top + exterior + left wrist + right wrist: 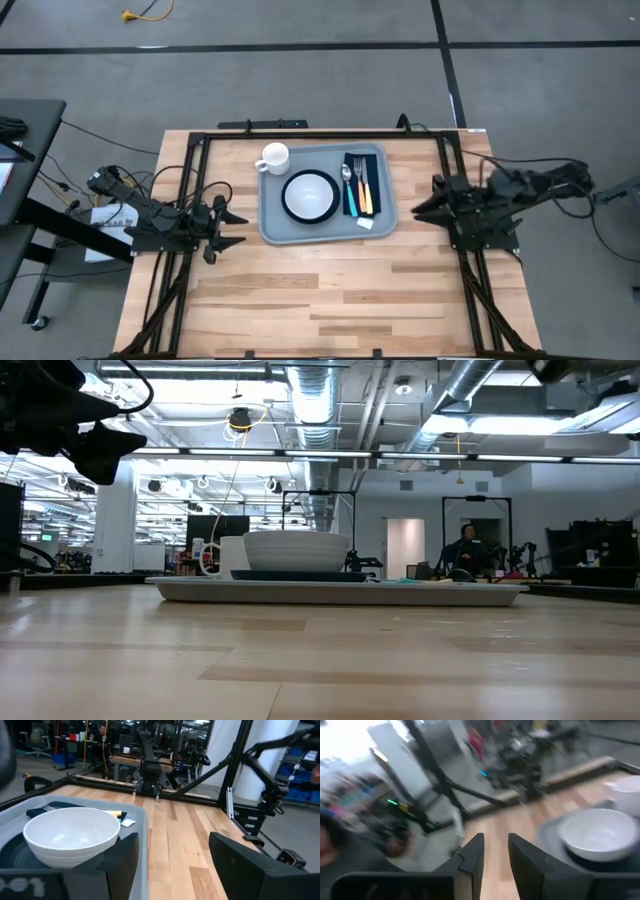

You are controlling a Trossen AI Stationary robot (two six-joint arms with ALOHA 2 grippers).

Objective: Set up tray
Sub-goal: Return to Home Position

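Tray [275,229] sits on the counter [330,300] between the two arms, and looks fully set: mug [275,157], bowl [310,195] on the dark plate, and cutlery on the napkin [378,163]. I read the step as homing, with nothing left to place. Left gripper [238,228] is just off the tray's left side, fingers spread wide, empty. Right gripper [418,208] is off its right side, fingers narrowly apart, empty. Next: settle the right arm into its rest pose, the left staying still.
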